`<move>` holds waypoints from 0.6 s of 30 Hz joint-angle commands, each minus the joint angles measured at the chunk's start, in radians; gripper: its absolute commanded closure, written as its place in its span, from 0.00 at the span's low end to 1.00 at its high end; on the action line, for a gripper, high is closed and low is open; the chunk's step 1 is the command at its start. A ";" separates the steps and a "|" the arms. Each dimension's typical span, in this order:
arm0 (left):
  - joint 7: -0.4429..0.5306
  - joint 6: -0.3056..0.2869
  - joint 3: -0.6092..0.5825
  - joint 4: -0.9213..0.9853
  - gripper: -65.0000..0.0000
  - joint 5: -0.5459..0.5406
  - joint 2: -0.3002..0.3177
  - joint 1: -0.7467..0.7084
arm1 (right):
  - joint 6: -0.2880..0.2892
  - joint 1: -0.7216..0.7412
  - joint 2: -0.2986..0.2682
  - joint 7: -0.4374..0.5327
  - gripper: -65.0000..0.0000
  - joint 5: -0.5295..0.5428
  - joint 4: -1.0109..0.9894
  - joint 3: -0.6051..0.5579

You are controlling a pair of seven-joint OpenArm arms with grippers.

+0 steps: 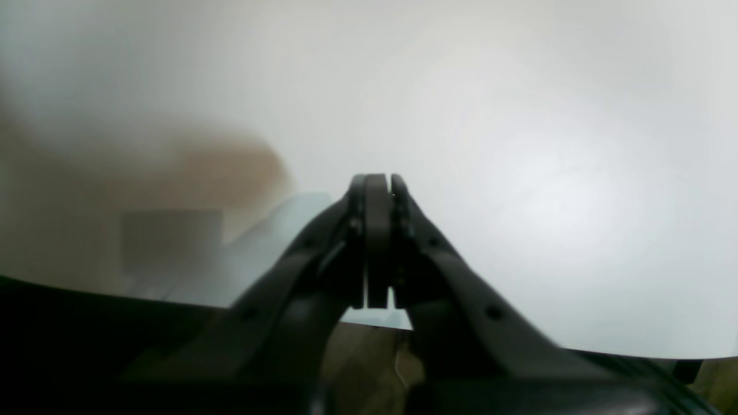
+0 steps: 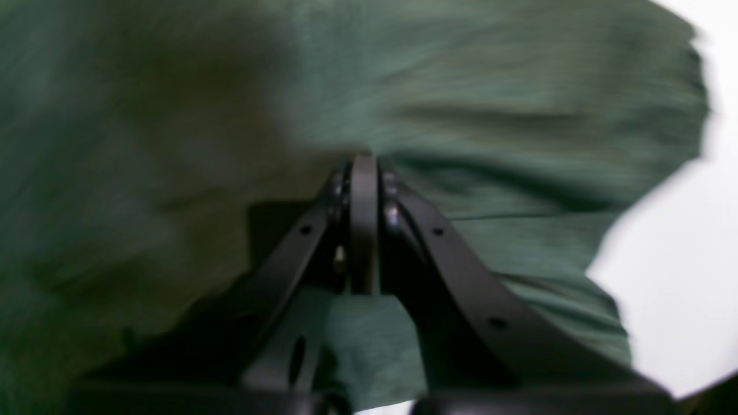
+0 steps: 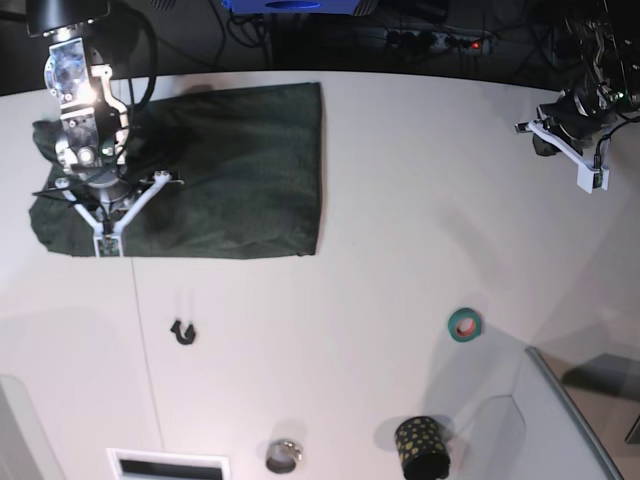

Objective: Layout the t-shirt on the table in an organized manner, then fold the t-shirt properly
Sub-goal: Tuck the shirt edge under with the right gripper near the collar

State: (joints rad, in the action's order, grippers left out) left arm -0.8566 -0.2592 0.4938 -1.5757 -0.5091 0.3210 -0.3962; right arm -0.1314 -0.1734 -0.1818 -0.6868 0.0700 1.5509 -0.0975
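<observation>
the t-shirt (image 3: 230,170) lies on the far part of the counter (image 3: 400,220), toward the side of the right arm. most of it is spread flat as a dark green rectangle with quite straight edges, but the end under the right arm looks bunched and uneven. so i judge the laying out is mostly done, or a first fold is already made; which one i cannot tell, because no sleeve or collar is clear to see. the rest of the folding seems not yet done.

the right pincer (image 2: 363,164) is closed, with its tips pressed into the green cloth at that bunched end. it looks like it pinches the fabric, though the cloth between the jaws is hidden. the left pincer (image 1: 377,181) is closed too and holds nothing; it hangs over the bare white counter, well apart from the shirt.

both wrist views are blurred. in the base view the right arm covers part of the shirt's end. a small roll of tape (image 3: 464,324), a dotted cup (image 3: 420,445) and a small dark clip (image 3: 182,332) lie on the near part, away from the shirt.
</observation>
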 commanded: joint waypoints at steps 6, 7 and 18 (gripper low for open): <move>0.012 0.002 0.006 -0.013 1.00 -0.007 0.016 0.003 | 0.006 0.005 -0.005 -0.041 1.00 -0.005 0.093 0.043; 0.012 0.002 0.006 -0.013 1.00 -0.007 0.016 0.003 | 0.008 -0.007 -0.005 -0.040 1.00 -0.005 0.127 0.012; 0.012 0.002 0.004 -0.013 1.00 -0.007 0.014 -0.005 | 0.077 0.202 0.000 -0.041 1.00 -0.005 -0.079 -0.199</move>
State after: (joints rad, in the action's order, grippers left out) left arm -0.8566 -0.2592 0.4927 -1.5753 -0.5091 0.3191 -0.3992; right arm -0.0555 0.0185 -0.1814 -0.7334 0.0662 1.4590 -0.2947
